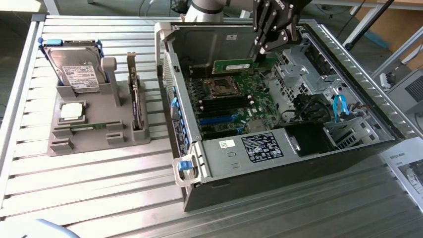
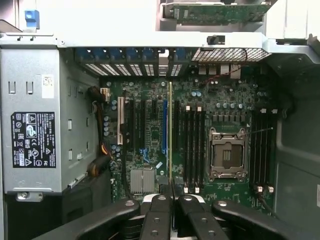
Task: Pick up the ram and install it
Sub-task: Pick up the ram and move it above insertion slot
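The ram [image 1: 234,65] is a narrow green stick hanging level above the motherboard [image 1: 231,106] inside the open computer case [image 1: 343,54]. My gripper [image 1: 258,56] comes down from the arm at the back and is shut on the stick's end toward the exterior view's right. In the wrist view the ram [image 2: 170,135] appears edge-on as a thin line running out from my gripper [image 2: 172,199], over the board between the blue slot and the black memory slots [image 2: 192,145]. The empty processor socket [image 2: 227,155] lies just past those slots.
A grey holder [image 1: 86,131] on the slatted table carries a silver hard drive with blue rails [image 1: 76,67], a processor [image 1: 71,111] and an upright card [image 1: 135,99]. The power supply [image 1: 254,146] fills the case's near end; drive bays and blue cables [image 1: 340,106] line its right side.
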Action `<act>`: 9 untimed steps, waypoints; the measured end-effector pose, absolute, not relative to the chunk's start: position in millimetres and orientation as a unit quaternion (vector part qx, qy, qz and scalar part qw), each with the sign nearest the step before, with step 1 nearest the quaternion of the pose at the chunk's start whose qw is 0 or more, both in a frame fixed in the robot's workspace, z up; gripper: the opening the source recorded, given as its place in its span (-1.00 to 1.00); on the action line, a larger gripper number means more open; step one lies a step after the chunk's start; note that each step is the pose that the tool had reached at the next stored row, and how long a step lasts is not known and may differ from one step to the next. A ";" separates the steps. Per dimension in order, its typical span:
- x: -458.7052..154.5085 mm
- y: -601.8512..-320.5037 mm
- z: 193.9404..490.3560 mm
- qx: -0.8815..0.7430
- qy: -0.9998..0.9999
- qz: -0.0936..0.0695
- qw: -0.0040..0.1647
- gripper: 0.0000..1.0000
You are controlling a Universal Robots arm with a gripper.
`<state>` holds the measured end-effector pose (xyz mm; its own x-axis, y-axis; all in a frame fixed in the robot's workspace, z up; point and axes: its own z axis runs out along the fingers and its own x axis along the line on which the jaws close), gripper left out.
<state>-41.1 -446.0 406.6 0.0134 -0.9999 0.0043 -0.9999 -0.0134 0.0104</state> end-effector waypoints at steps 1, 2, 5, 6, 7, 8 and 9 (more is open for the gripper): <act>-41.1 -446.0 405.0 0.712 -0.702 -0.002 0.005 -0.76; -41.1 -446.0 403.4 0.712 -0.702 -0.002 0.005 -0.76; -41.1 -446.0 399.1 0.712 -0.702 -0.002 0.005 -0.76; -41.1 -446.0 398.0 0.712 -0.702 -0.002 0.005 -0.76; -41.1 -446.0 396.7 0.712 -0.702 -0.002 0.005 -0.76; -41.1 -445.9 396.0 0.712 -0.702 -0.002 0.005 -0.76; -41.1 -445.9 395.7 0.712 -0.702 -0.003 0.005 -0.76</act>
